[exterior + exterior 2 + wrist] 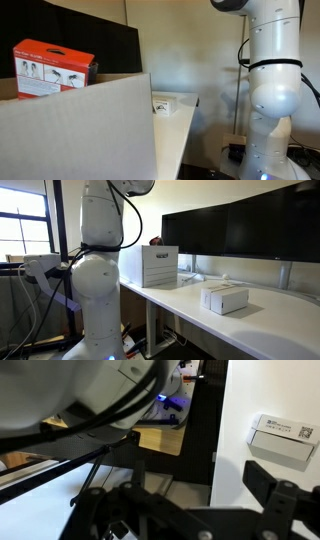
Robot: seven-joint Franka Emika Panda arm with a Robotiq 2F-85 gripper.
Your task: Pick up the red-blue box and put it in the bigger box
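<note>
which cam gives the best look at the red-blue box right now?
In an exterior view the red-blue box is large, printed face showing above the wall of the bigger box. In an exterior view it is only a reddish speck at that carton's top. The wrist view misses it, showing only the flat white box.

Pretty clearly an office or lab. Long white desk (275,330), big dark monitors (240,225) at 2 o'clock, window (20,230) at 10.

I see my arm (275,95) as glossy white rounded shells, thin dark band round one seg., dark grey joint cap up top, black cables (242,55) alongside.
</note>
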